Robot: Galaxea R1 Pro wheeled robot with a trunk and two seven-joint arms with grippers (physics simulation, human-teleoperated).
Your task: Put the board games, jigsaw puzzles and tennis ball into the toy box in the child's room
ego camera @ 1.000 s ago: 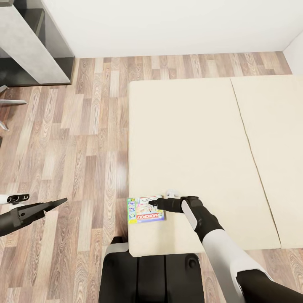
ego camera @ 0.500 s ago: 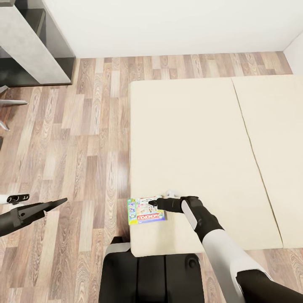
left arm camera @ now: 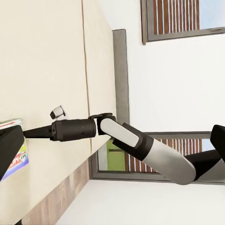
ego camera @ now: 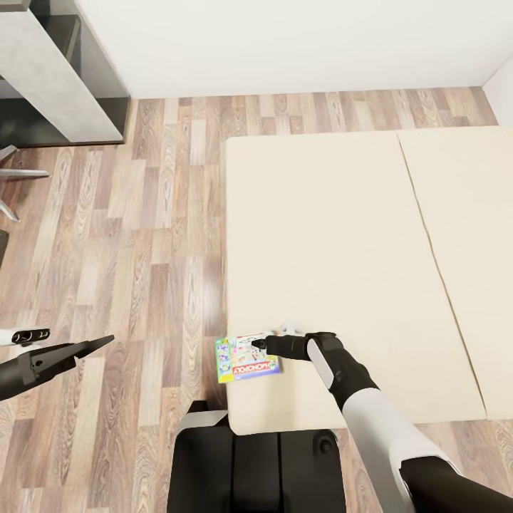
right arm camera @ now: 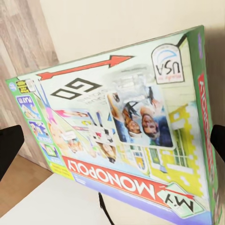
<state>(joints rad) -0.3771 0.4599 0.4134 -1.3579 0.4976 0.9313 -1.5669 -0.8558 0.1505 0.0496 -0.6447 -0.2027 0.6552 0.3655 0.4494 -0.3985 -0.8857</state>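
A board game (ego camera: 246,358), a flat white-green Monopoly box with a red strip, hangs at the near left corner of the beige bed (ego camera: 342,235), its left end over the floor. My right gripper (ego camera: 258,344) is open over the box. In the right wrist view the printed lid (right arm camera: 122,131) spans the space between the two black fingertips (right arm camera: 9,145). My left gripper (ego camera: 100,342) is open and holds nothing, low over the wood floor to the left. The left wrist view looks across at the right arm (left arm camera: 136,145) and a corner of the board game (left arm camera: 11,161). The toy box is out of view.
A grey desk top (ego camera: 43,71) with a dark space beneath it stands at the back left against the white wall. Chair legs (ego camera: 14,174) poke in at the left edge. Wood-plank floor (ego camera: 142,235) lies between desk and bed. My dark base (ego camera: 256,470) is at the bed's foot.
The bed and floor have slid slightly right in the picture as the camera moved. My right gripper and the board game kept their place, so the box now overhangs the bed's left edge.
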